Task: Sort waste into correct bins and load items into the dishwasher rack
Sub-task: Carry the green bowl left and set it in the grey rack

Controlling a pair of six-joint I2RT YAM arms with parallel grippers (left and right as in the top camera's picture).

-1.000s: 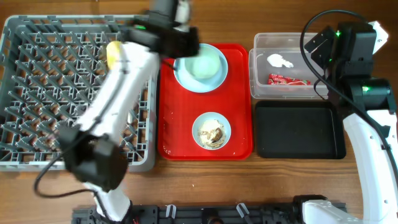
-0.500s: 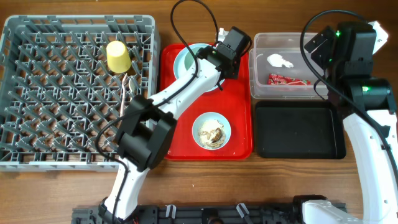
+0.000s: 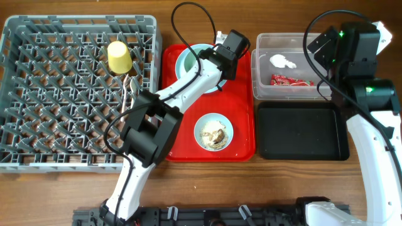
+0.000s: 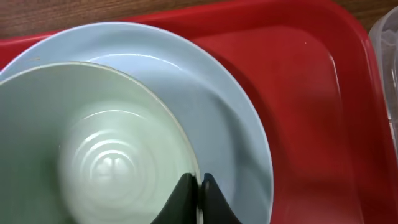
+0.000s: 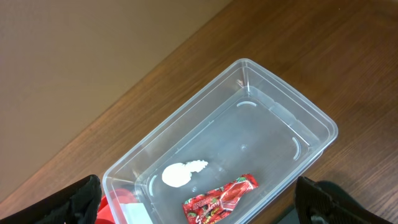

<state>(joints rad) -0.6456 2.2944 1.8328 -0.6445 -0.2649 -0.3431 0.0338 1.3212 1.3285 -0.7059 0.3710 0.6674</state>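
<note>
My left gripper (image 4: 200,186) is shut on the right rim of an empty pale bowl (image 4: 99,155), which sits on the pale blue plate (image 4: 230,124). In the overhead view the arm covers most of that plate (image 3: 185,63). A second bowl (image 3: 213,132) holds beige food scraps. The yellow cup (image 3: 119,56) stands upside down in the grey rack (image 3: 12,94), with white cutlery (image 3: 130,86) just below it. My right gripper (image 5: 205,214) is open and empty above the clear tub (image 5: 261,87), which holds the white tissue (image 5: 180,174) and red wrapper (image 5: 221,199).
Plate and bowls rest on a red serving tray (image 3: 242,107) between the rack and the bins. The black tray (image 3: 301,132) lies in front of the clear tub (image 3: 260,69). The right arm's base stands at the table's front edge, right of centre.
The left arm swung from over the rack to the bowl on the blue plate and now grips its rim. The right arm has not moved.
</note>
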